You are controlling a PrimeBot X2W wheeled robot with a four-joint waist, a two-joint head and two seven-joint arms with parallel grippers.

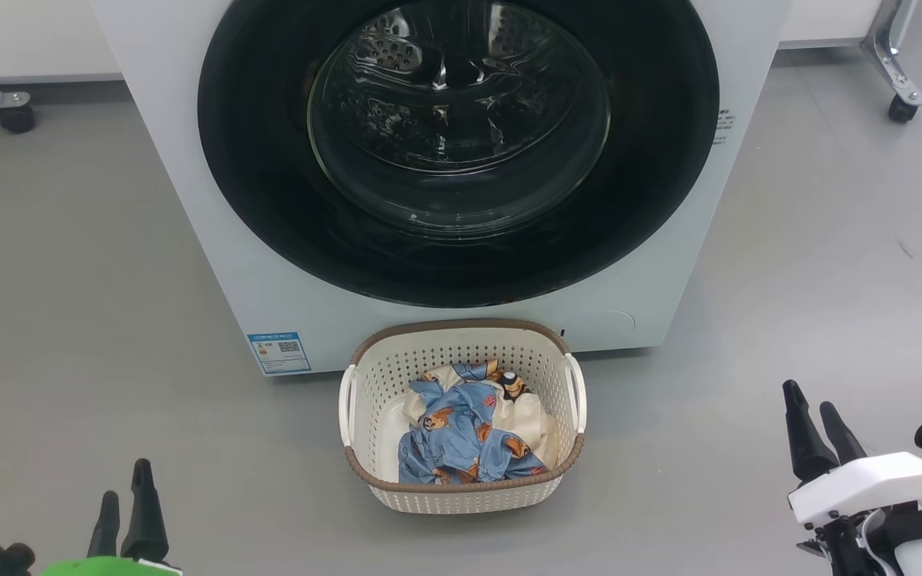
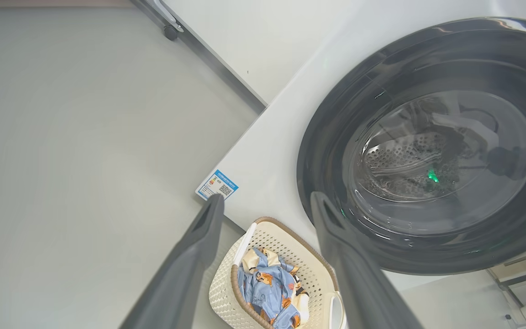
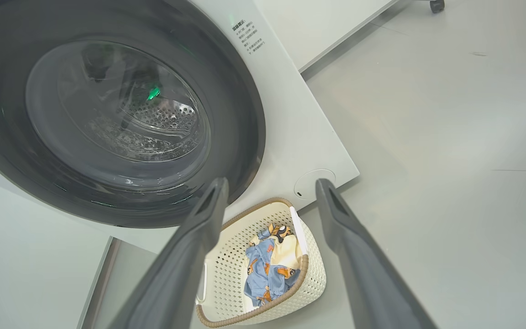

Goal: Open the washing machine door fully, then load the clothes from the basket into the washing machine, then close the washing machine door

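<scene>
Your left gripper sits at the near left and your right gripper at the near right, each well apart from everything else. Along each wrist view you see its two dark fingers spread wide, holding nothing.

Ahead of you the washing machine door is shut, its glossy black ring flat against the white front of the washing machine. Through its bulging glass window you can make out the perforated steel drum.

The clothes, a light-blue and cream bundle printed with orange-brown bears, lie in the basket, heaped toward its right side. The basket stands upright on the floor just in front of the washer, below the door's lower edge and between your grippers. You cannot tell whether it touches the washer.

A blue sticker marks the washer's lower left corner, left of the basket. Farther out, a caster wheel stands at the far left and another wheel, on a metal leg, at the far right.
</scene>
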